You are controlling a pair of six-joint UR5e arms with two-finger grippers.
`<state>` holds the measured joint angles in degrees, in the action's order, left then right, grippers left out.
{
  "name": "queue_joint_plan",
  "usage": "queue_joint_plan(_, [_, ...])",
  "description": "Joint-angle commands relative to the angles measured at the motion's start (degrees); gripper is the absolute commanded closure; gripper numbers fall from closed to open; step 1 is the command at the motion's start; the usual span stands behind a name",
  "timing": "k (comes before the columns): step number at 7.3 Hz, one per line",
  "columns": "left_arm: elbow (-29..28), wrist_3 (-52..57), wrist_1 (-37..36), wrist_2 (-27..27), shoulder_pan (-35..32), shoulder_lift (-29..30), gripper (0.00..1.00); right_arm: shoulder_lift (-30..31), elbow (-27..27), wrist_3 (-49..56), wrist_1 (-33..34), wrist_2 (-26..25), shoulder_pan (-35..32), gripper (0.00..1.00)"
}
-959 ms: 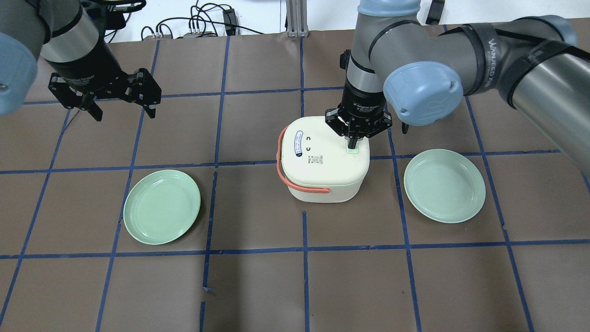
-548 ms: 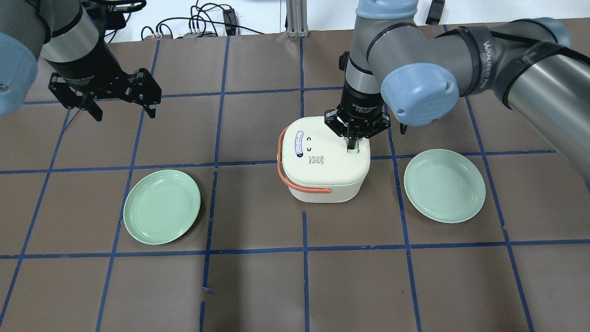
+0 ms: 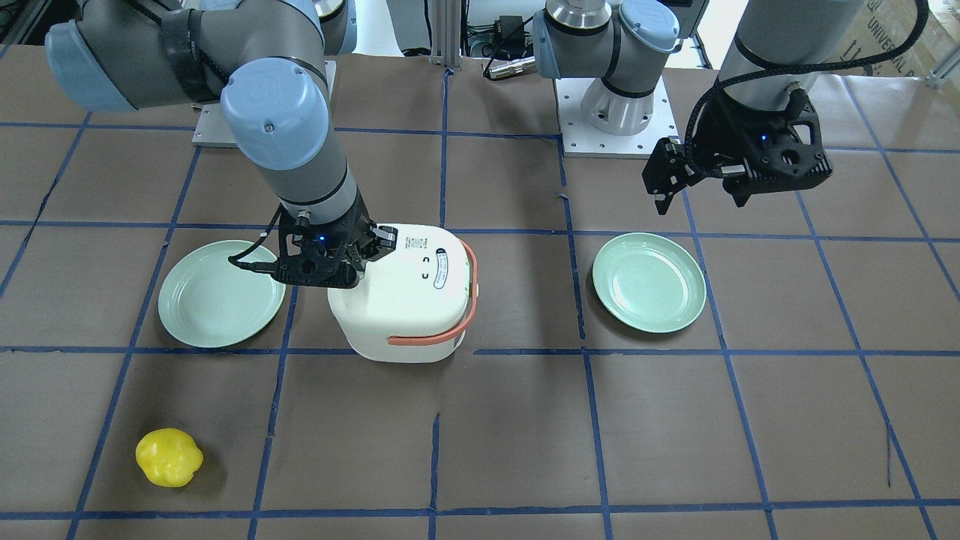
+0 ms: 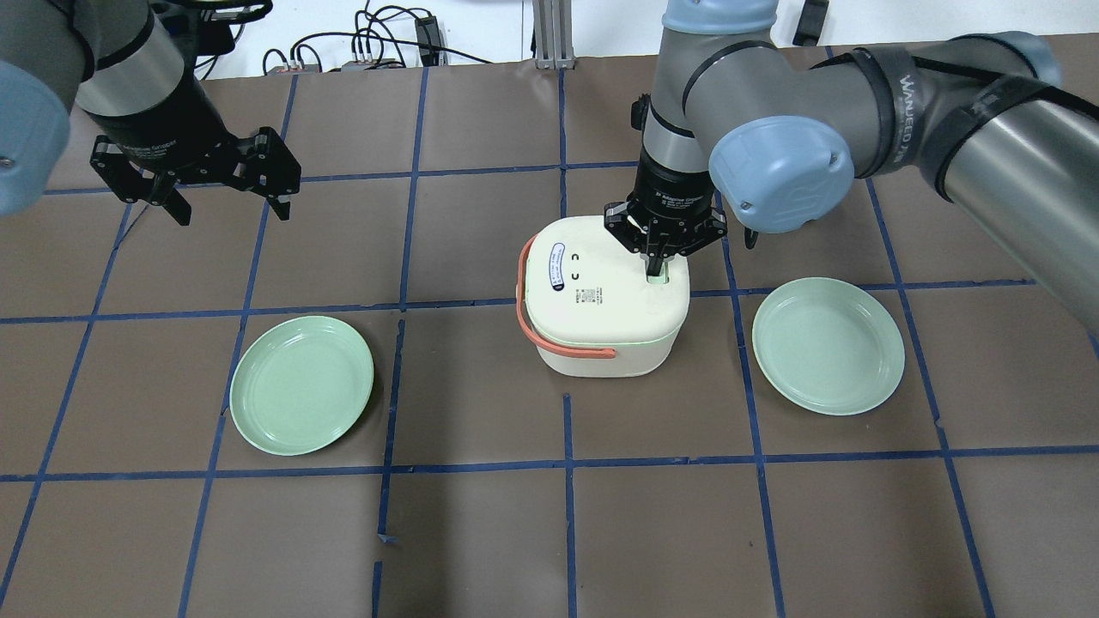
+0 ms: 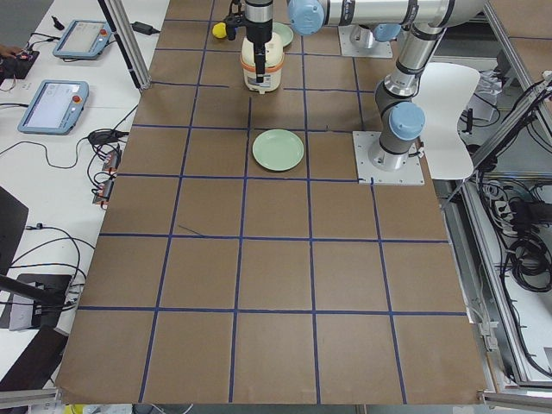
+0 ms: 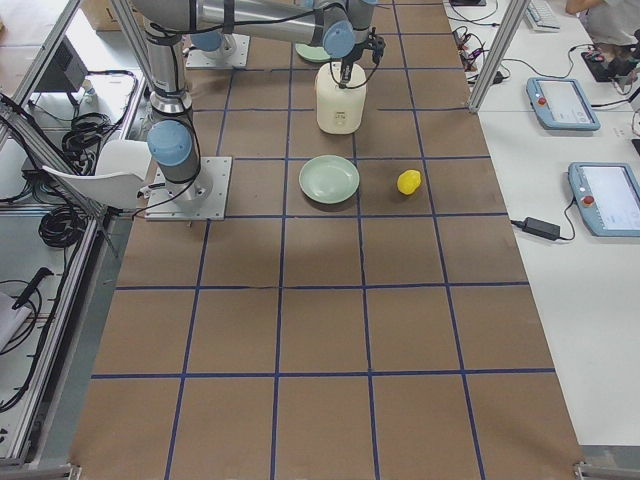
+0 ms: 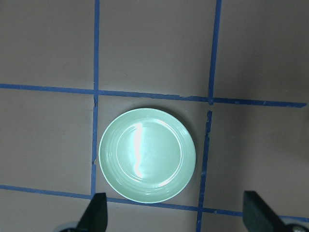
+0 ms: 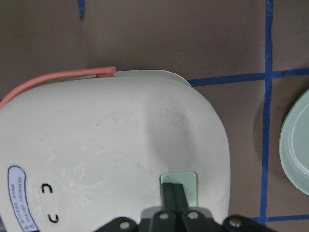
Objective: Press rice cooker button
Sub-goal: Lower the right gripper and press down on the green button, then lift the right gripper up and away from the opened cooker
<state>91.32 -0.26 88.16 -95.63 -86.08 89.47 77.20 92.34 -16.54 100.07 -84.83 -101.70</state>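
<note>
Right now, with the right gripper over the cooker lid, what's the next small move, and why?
Likely press the right gripper straight down a little: its shut fingertips are right at the pale green button, and the rice cooker lid looks closed.

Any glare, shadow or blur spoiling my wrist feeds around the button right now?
Right wrist view: sharp, no glare; a soft shadow crosses the rice cooker lid, yet the green button beneath the right gripper, jaws shut, reads clearly. Left wrist view: crisp, with one bright glare streak on the plate.

Table point(image 4: 481, 532) is covered from behind, front and both far ends; rice cooker point(image 4: 610, 318) is shared with close right-wrist view.
</note>
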Motion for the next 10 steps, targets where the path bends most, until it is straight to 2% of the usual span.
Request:
queue_joint_plan(1, [0.0, 0.0, 0.0, 0.0, -0.1, 0.0, 0.00, 1.9, -2.2, 0.2, -3.3, -0.2, 0.1, 0.99])
queue_joint_plan(4, [0.0, 0.0, 0.0, 0.0, 0.0, 0.0, 0.00, 2.3, -11.1, 4.1, -14.4, -2.1, 4.0, 0.95])
queue_joint_plan(5, [0.0, 0.0, 0.0, 0.0, 0.0, 0.0, 0.00, 3.0, -11.9, 6.8, -16.6, -2.3, 6.3, 0.85])
queue_joint_plan(6, [0.0, 0.0, 0.0, 0.0, 0.0, 0.0, 0.00, 3.8, -11.8, 8.3, -16.6, -2.4, 7.2, 0.45])
queue_joint_plan(7, [0.0, 0.0, 0.0, 0.0, 0.0, 0.0, 0.00, 5.0, -11.7, 10.0, -16.5, -5.0, 7.6, 0.01])
queue_joint_plan(8, [0.0, 0.0, 0.0, 0.0, -0.1, 0.0, 0.00, 6.6, -11.2, 14.7, -15.9, -9.3, 7.6, 0.00])
queue_joint_plan(10, [0.0, 0.0, 0.0, 0.0, 0.0, 0.0, 0.00, 9.4, -10.6, 18.3, -15.4, -8.4, 11.5, 0.00])
